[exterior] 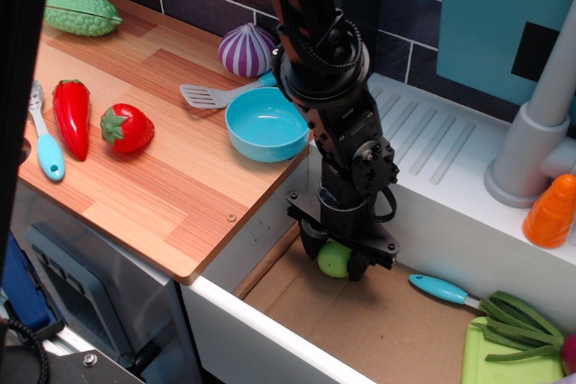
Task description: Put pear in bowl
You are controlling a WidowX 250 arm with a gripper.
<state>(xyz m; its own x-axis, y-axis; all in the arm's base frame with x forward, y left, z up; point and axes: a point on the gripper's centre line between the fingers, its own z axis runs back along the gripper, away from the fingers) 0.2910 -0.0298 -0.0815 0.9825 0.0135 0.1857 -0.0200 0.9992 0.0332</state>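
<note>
Observation.image looks down on a brown sunken floor (378, 321) at the front, where a green leafy toy (513, 323) and a blue-handled utensil (439, 289) lie to the right. Just left of them the black hand (336, 261) stands low over that floor, its two fingers (357, 265) drawn in against the sides of the pear (332, 259), which sits between them on the brown surface. Farther back, on the wooden counter (162, 177), the bowl (267, 123) rests near the corner, well apart from the pear. A strawberry (126, 128), a red pepper (71, 115) and a grey spatula (216, 93) lie beyond, then a purple onion (248, 49) and a bumpy gourd (82, 13) by the tiled wall.
</note>
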